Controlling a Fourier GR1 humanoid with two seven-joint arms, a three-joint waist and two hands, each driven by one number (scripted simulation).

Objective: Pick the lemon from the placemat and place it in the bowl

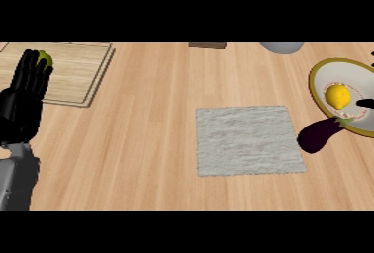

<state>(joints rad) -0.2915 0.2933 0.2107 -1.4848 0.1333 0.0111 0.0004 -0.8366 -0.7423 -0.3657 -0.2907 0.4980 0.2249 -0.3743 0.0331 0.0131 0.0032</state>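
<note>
Lemon [337, 95] lying inside bowl [321, 81], not quite touching fingertip of right hand [365, 103], grip not clear. Eggplant [320, 135] just below. Left hand [22, 99] far left, open, holding nothing. Placemat [248, 141] between.

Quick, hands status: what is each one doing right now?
Left hand: open, fingers straight up at the view's left edge, resting, holding nothing.
Right hand: only a dark tip shows by the lemon; cannot be told.
</note>
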